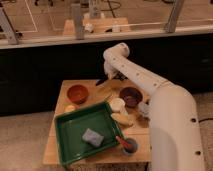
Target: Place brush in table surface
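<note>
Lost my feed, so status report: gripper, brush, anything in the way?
Gripper shut on brush, above table surface far edge. Orange bowl and dark bowl flank the spot below.

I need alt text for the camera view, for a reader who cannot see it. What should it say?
A white robot arm reaches over a tan wooden table surface, its gripper shut on a slim black brush above the far edge. On the table are a green tray holding a grey sponge and an orange bowl.

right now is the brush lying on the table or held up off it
Held up, it seems: the shut gripper above the table surface far edge holds the brush, which slants clear of the wood.
</note>
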Robot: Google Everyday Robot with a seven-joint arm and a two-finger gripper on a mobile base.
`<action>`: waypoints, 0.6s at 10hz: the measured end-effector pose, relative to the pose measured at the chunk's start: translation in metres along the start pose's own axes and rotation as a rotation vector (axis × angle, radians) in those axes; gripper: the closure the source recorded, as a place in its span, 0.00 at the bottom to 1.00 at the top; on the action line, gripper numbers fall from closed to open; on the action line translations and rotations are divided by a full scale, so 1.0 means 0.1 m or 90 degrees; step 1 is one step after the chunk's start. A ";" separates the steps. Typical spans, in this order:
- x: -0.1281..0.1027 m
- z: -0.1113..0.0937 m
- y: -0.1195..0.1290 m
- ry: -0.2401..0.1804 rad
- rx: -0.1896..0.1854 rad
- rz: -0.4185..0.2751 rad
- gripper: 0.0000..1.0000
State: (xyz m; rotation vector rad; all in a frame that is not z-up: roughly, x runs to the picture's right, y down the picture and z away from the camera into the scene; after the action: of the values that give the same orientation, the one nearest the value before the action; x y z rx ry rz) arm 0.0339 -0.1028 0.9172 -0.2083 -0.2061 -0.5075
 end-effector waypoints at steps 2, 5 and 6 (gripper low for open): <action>0.05 -0.15 -0.04 0.013 0.010 0.003 1.00; 0.03 -0.02 0.00 0.010 -0.004 0.005 1.00; -0.01 0.08 0.01 0.005 -0.011 0.003 1.00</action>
State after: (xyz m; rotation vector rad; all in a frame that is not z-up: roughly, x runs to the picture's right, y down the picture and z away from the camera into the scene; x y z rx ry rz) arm 0.0325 -0.0993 0.9245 -0.2237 -0.1935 -0.5055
